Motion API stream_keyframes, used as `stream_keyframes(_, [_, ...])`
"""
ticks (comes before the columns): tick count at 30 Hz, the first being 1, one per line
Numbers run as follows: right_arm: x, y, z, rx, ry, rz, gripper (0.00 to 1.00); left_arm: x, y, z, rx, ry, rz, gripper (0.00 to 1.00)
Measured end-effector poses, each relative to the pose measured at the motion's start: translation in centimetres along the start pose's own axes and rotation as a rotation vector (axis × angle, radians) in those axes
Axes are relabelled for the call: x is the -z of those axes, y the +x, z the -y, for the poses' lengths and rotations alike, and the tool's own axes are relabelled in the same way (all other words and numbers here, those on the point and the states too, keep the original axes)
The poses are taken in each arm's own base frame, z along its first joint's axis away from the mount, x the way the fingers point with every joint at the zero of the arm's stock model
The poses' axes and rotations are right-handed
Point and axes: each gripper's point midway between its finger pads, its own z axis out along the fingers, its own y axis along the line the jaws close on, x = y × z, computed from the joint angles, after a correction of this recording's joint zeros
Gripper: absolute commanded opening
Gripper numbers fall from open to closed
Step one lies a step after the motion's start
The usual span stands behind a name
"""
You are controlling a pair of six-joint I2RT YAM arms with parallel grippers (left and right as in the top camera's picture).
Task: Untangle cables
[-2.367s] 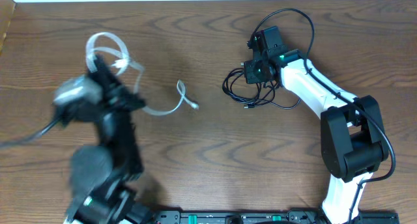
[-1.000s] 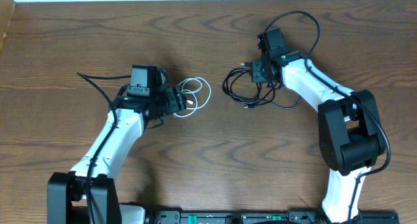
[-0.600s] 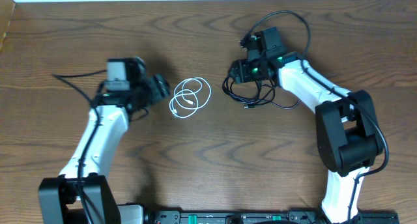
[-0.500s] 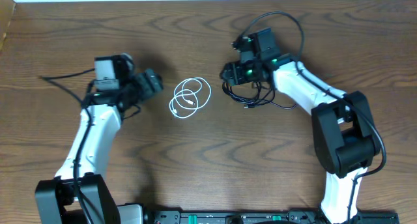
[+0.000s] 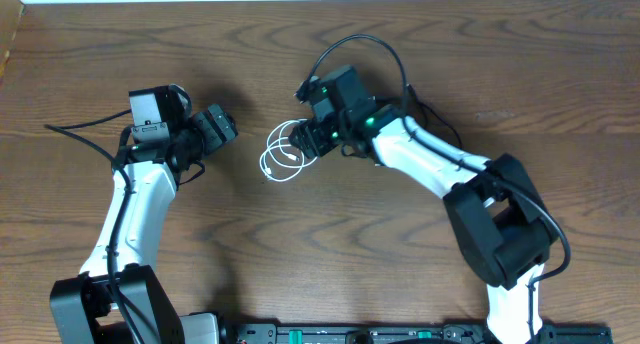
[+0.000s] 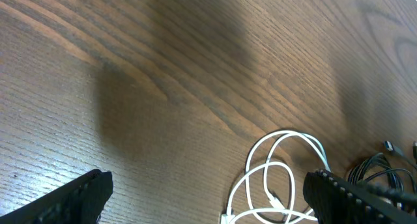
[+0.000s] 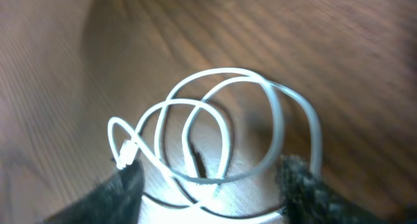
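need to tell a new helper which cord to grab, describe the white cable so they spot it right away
On the wooden table, look near the middle, in the gap between the left arm and the right arm. The white cable lies there in a few loose overlapping loops. It is the only white cord; the black cables next to it are bunched.

Looks like a robotics lab bench: dark brown wood-grain tabletop (image 5: 330,254), white-and-black jointed left robot arm (image 5: 135,219) and matching right robot arm (image 5: 430,164), black hardware rail (image 5: 340,335) along the near edge.
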Motion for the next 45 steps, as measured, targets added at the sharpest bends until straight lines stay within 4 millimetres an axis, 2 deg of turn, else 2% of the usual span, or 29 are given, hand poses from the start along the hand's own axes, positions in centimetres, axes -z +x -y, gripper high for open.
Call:
stream_keyframes(4, [-1.0, 0.7, -1.7, 0.051, 0.04, -0.015, 0.16, 0.0, 0.0, 0.0, 0.0, 0.0, 0.0, 0.98])
stream_keyframes(7, [-2.1, 1.8, -1.8, 0.076, 0.089, -0.037, 0.03, 0.0, 0.0, 0.0, 0.0, 0.0, 0.0, 0.98])
stream_keyframes(11, [-4.0, 4.0, -0.6, 0.084, 0.163, -0.089, 0.01, 0.0, 0.0, 0.0, 0.0, 0.0, 0.0, 0.98])
stream_keyframes(12, [-4.2, 4.3, -0.3, 0.083, 0.176, -0.096, 0.04, 0.0, 0.0, 0.0, 0.0, 0.0, 0.0, 0.98])
stream_keyframes(13, [-4.2, 4.4, -0.2, 0.083, 0.182, -0.098, 0.18, 0.0, 0.0, 0.0, 0.0, 0.0, 0.0, 0.98])
stream_keyframes(16, [-4.3, 3.4, 0.2, 0.094, 0.209, -0.057, 0.29, 0.0, 0.0, 0.0, 0.0, 0.0, 0.0, 0.98])
stream_keyframes(22, [-4.0, 1.5, 0.2, 0.105, 0.223, -0.001, 0.39, 0.0, 0.0, 0.0, 0.0, 0.0, -0.001, 0.98])
stream_keyframes(24, [-3.9, 0.6, 0.0, 0.109, 0.221, 0.018, 0.46, 0.0, 0.0, 0.0, 0.0, 0.0, 0.0, 0.98])
stream_keyframes(27, [-3.6, -0.9, -0.5, 0.116, 0.214, 0.053, 0.49, 0.0, 0.0, 0.0, 0.0, 0.0, 0.0, 0.98])
stream_keyframes(30, [-3.6, -1.1, -0.5, 0.117, 0.215, 0.054, 0.57, 0.0, 0.0, 0.0, 0.0, 0.0, 0.0, 0.98])
stream_keyframes(35, [-4.4, -0.2, -0.2, 0.113, 0.218, 0.031, 0.68, 0.0, 0.0, 0.0, 0.0, 0.0, 0.0, 0.98])
stream_keyframes(40, [-6.1, 1.7, 0.1, 0.117, 0.221, -0.014, 0.72, 0.0, 0.0, 0.0, 0.0, 0.0, 0.0, 0.98])
stream_keyframes(45, [-6.6, 1.9, -0.7, 0.143, 0.22, -0.016, 0.62, 0.0, 0.0, 0.0, 0.0, 0.0, 0.0, 0.98])
